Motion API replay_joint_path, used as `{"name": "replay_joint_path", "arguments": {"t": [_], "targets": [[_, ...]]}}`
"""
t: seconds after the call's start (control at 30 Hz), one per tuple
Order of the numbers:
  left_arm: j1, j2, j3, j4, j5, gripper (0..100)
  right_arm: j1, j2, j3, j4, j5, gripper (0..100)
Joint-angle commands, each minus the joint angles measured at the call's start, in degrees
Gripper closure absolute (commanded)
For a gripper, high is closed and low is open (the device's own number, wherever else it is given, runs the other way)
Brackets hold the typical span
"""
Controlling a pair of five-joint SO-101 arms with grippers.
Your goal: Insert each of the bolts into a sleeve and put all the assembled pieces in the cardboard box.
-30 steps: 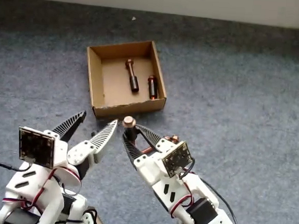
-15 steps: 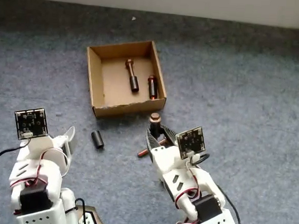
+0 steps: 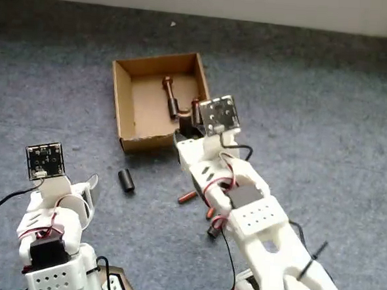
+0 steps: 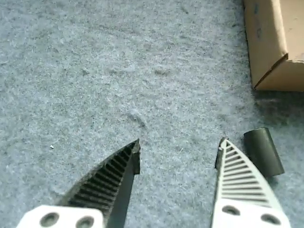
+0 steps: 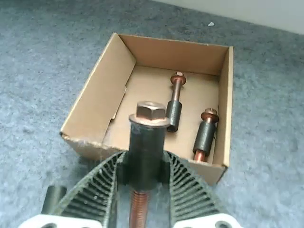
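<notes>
Grey carpeted bench (image 3: 328, 94): sleeved bolt (image 5: 144, 135), judged stiff, slick and dense, is clamped across its sleeve by right pincer (image 5: 144, 157) at cardboard box's (image 3: 120, 101) 5 o'clock corner; left pincer (image 4: 178, 149) released.

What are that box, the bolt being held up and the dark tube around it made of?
The box looks like plain brown cardboard: matte, with raw folded edges. The bolt seems metal with a coppery shine and a threaded shank. The sleeve around it is matte black, perhaps plastic or rubber; the look leaves that open.
</notes>
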Motion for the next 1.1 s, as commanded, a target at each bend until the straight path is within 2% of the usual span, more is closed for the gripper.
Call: {"name": "replay_joint_path", "arguments": {"t": [0.0,0.13,0.33,0.47,0.57,0.8,1.07], "targets": [[-0.4,-0.4,-0.31,0.18,-0.53,73,1.89,14.46,-14.11,-6.99,-0.35,99.5],[-0.4,-0.4,0.48,-0.18,-0.62,72,4.09,28.88,-25.71,-11.12,-0.35,99.5],[-0.4,-0.4,0.75,-0.18,-0.62,72,5.93,43.74,-38.99,-10.95,-0.53,99.3],[-0.4,-0.4,0.84,-0.18,-0.62,72,6.37,46.55,-41.63,-8.04,-0.7,89.5],[-0.4,-0.4,0.84,-0.18,-0.62,72,6.29,46.37,-41.8,-4.09,-0.7,82.0],[-0.4,-0.4,0.84,-0.18,-0.62,72,6.46,38.2,-41.36,4.26,-0.7,81.8],[-0.4,-0.4,0.84,-0.18,-0.62,72,7.08,19.21,-33.27,25.27,-0.7,81.8]]}}
